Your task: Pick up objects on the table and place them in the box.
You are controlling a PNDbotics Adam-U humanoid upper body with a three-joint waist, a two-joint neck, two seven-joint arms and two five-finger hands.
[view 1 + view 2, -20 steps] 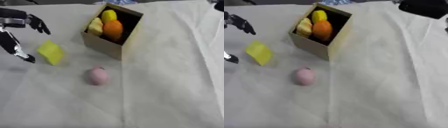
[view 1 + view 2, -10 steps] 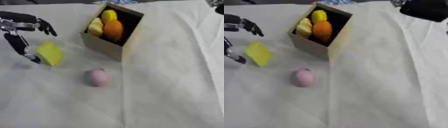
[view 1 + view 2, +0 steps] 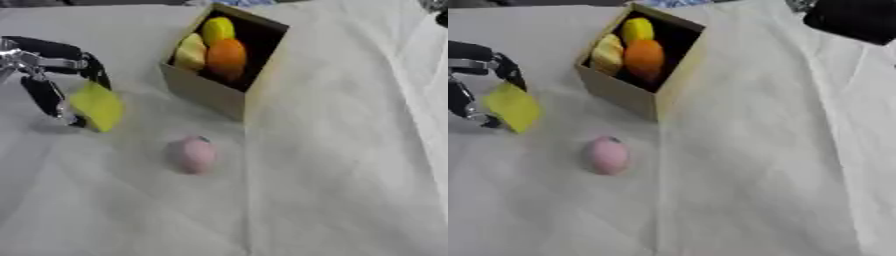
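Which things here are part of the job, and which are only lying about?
Part of the job:
- yellow block, with the left robot hand closing around it
- pink egg-shaped object, on the cloth
- cardboard box, already holding yellow and orange fruit

Only lying about:
- white tablecloth
- dark object at the far right corner

A matt white cloth, lightly creased, covers the tabletop (image 3: 350, 165). The box (image 3: 214, 95) looks like plain tan cardboard. The left hand (image 3: 48, 75) is black with shiny silver metal parts. The pink object (image 3: 192, 155) has a smooth, dull surface.
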